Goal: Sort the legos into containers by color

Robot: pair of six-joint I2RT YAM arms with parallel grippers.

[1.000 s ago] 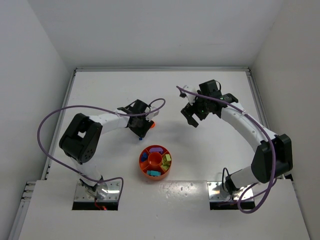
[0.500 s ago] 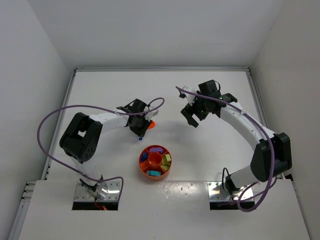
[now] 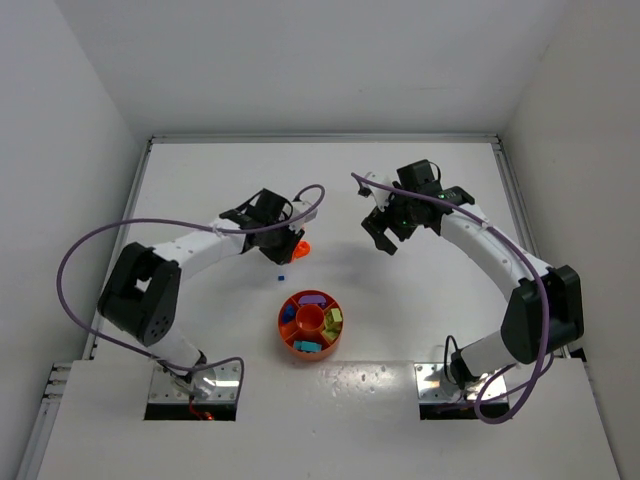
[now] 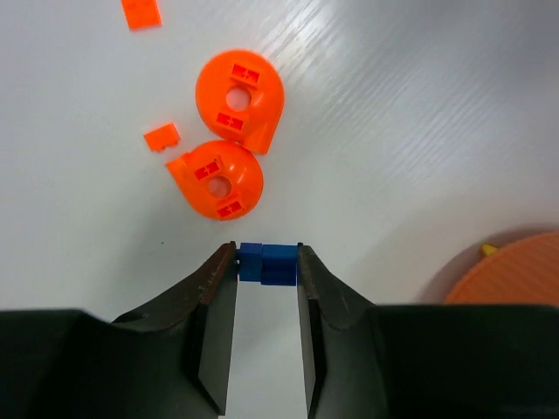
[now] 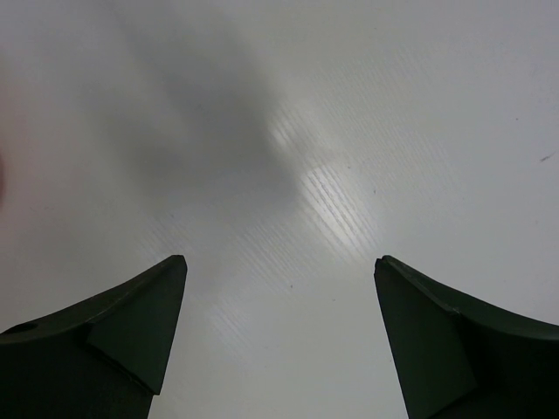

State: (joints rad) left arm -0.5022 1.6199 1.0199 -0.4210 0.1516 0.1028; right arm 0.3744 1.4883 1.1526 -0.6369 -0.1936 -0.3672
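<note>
White table (image 3: 220,180) carries round tray (image 3: 282,330) and, seemingly, orange legos (image 4: 262,96).

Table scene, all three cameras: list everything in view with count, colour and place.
round divided plastic tray: 1, orange-red, on the white table, between the arms.
small plastic bricks in the tray: several, purple, blue, yellow-green and teal, in different wedges.
small blue plastic bricks: 2, blue, one held in the left pincer, one on the table near the tray.
rounded holed plastic pieces: 2, orange-red, on the table beyond the held brick.
small flat plastic bits: 2, orange-red, near the rounded pieces.
white table: 1, under everything.
cables: 2, purple, one along each arm.
left pincer: 1, black, shut on a blue brick.
right pincer: 1, black, open over bare table.
</note>
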